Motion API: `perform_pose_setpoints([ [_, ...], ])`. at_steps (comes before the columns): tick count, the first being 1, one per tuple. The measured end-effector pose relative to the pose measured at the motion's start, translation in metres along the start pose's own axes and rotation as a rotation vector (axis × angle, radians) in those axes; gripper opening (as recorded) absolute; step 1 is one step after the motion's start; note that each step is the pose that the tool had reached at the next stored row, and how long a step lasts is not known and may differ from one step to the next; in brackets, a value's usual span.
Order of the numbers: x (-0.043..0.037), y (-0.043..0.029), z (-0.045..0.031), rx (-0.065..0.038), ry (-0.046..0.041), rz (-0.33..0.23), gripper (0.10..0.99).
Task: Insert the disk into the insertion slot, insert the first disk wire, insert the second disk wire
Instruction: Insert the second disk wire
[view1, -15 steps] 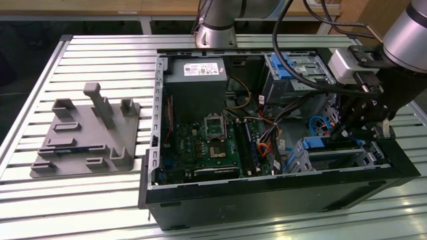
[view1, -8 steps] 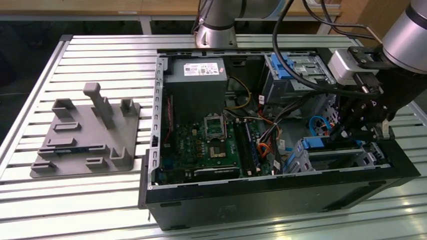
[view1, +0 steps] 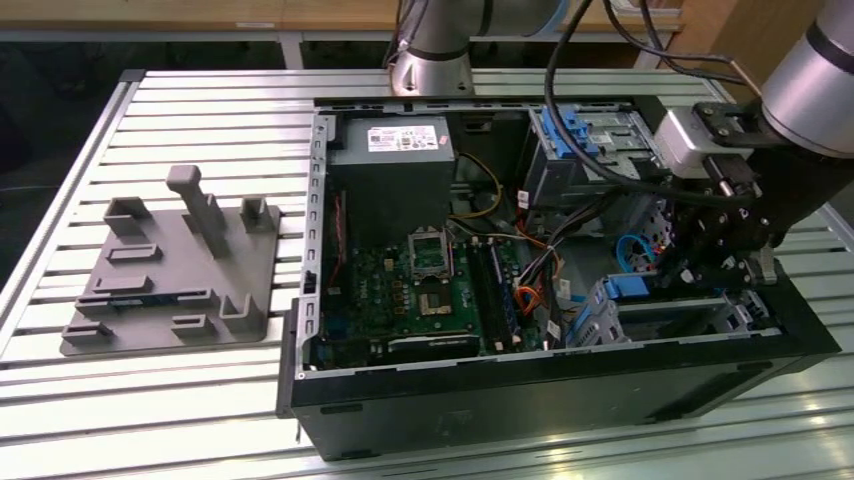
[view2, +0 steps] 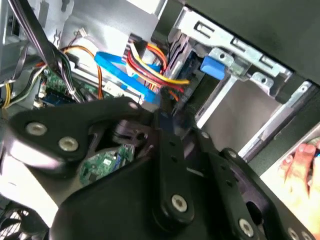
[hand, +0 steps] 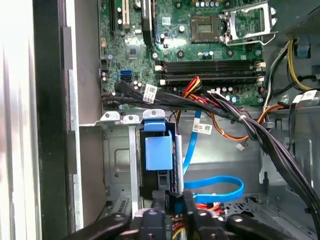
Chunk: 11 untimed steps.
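From where I stand, the arm has reached down into the open computer case (view1: 534, 300) lying on the slatted table (view1: 200, 90), and its tool (view1: 714, 262) hangs at the drive corner on the exterior view's right. The disk (hand: 159, 152), with its blue latch face, already sits upright inside the insertion slot (hand: 120, 160), the grey sheet-metal cage against the case wall, so I would judge the first step done. The wiring looks to be the work in hand: in the second wrist view the first disk wire (view2: 150, 67), a red and orange bundle, runs down to the spot just ahead of the tool's tip, and the fingers seem pinched close together on something small and dark there, though I cannot tell for certain whether it is the plug they hold. The second disk wire (hand: 215, 187), the flat blue cable, curls in a loose loop on the case floor beside the cage; its plug end is hidden behind the tool, so whether it is seated I cannot say. Inside the case too are the green motherboard (hand: 200, 45) and the grey power supply (view1: 394, 145).
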<state>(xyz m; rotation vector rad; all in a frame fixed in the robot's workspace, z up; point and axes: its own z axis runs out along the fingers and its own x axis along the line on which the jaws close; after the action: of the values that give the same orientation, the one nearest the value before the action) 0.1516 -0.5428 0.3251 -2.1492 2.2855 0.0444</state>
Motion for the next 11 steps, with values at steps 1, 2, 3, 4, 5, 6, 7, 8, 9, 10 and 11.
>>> perform_pose_setpoints([
  [1,-0.0002,0.0,-0.0024,0.0,0.0015,0.0,0.286],
  [2,-0.0006,0.0001,-0.0047,0.0,0.0016,0.0,0.286],
  [3,-0.001,0.0002,-0.0072,0.0,0.0015,0.0,0.286],
  [4,-0.0016,0.0003,-0.0105,0.0,0.0022,0.0,0.286],
  [5,-0.0024,0.0004,-0.014,0.0,0.0024,0.0,0.286],
  [6,-0.0031,0.0005,-0.0176,0.0,0.0023,0.0,0.286],
  [7,-0.0038,0.0006,-0.0215,0.0,0.0024,0.0,0.286],
  [8,-0.0047,0.0007,-0.0255,0.0,0.0025,0.0,0.286],
  [9,-0.0055,0.0008,-0.0296,0.0,0.0025,0.0,0.286],
  [10,-0.0062,0.0009,-0.0334,0.0,0.0025,0.0,0.286],
  [11,-0.0066,0.001,-0.0368,0.0,0.0025,0.0,0.286],
])
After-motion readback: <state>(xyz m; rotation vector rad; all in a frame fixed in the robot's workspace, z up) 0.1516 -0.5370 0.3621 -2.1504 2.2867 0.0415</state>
